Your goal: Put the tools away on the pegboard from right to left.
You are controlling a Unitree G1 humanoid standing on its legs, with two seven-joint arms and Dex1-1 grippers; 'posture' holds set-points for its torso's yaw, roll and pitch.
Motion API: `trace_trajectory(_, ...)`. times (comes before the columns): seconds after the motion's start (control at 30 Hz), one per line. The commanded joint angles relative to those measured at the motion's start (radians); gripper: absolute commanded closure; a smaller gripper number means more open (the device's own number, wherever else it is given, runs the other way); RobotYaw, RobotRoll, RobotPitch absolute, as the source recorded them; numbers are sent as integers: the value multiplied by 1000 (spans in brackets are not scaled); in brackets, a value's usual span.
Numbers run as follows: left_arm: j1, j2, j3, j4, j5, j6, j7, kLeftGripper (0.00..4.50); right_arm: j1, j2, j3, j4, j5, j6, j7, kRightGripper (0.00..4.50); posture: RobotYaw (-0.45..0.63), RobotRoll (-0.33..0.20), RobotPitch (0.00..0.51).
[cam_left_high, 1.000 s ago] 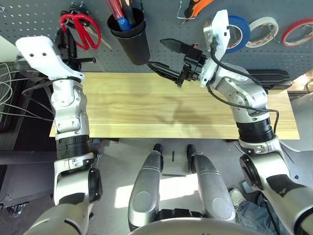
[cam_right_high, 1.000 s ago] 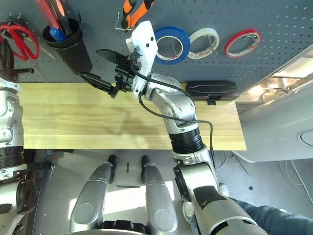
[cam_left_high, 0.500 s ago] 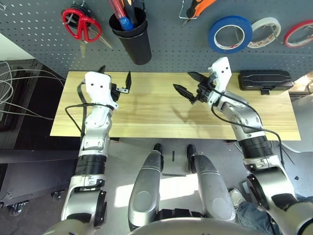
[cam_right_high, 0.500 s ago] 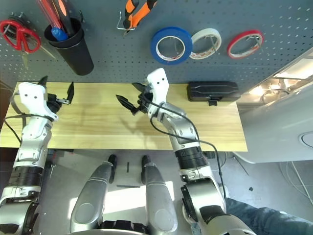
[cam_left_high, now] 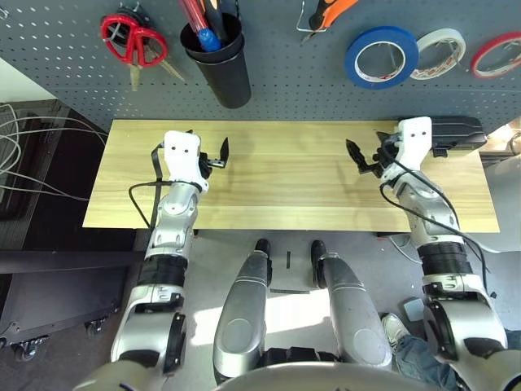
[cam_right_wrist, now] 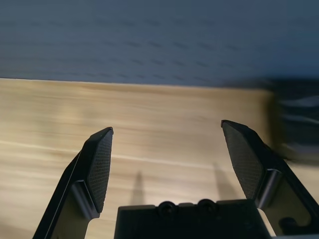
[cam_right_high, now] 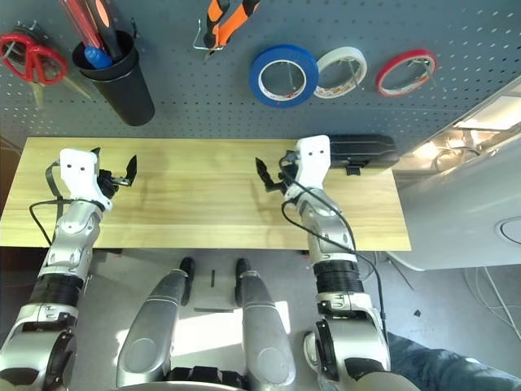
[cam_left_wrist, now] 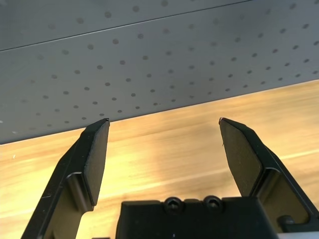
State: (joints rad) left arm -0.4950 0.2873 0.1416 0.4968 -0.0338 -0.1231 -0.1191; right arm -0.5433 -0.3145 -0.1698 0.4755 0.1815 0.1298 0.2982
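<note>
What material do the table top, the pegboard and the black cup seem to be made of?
Table top: light wood, smooth matt finish, with visible grain lines. Pegboard: probably painted metal or hardboard, dark blue-grey, matt, with regular holes. Black cup: likely plastic, with a slight sheen; the look leaves this open.

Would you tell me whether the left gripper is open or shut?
Open: the left gripper has its two fingers spread wide, bare table between them.

A workshop corner: beyond both hands a pegboard [cam_left_high: 285,73] lines the wall, with scissors [cam_left_high: 130,39], pliers [cam_left_high: 326,11] and three tape rolls [cam_left_high: 381,57] hung on hooks, and a black cup [cam_left_high: 218,61] of screwdrivers (handles up). Under the hands lies a bare wooden desk [cam_left_high: 285,179]; a black case [cam_left_high: 456,130] sits just beyond the right hand [cam_left_high: 364,157].
</note>
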Motion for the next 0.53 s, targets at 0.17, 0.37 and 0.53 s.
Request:
trace_trajectory(0.17,-33,-35,20,189,-2,39,69,24,-74,-98,-55,280,-9,-85,21,0,24,0,411)
trace_trajectory(0.37,-59,-46,19,271,10,15,117,24,-148,-158,-50,441,-16,-162,83,0,11,0,393)
trace_trajectory(0.53,-62,-40,26,291,7,12,147,24,-172,-164,-36,507,-16,-199,154,0,16,0,373)
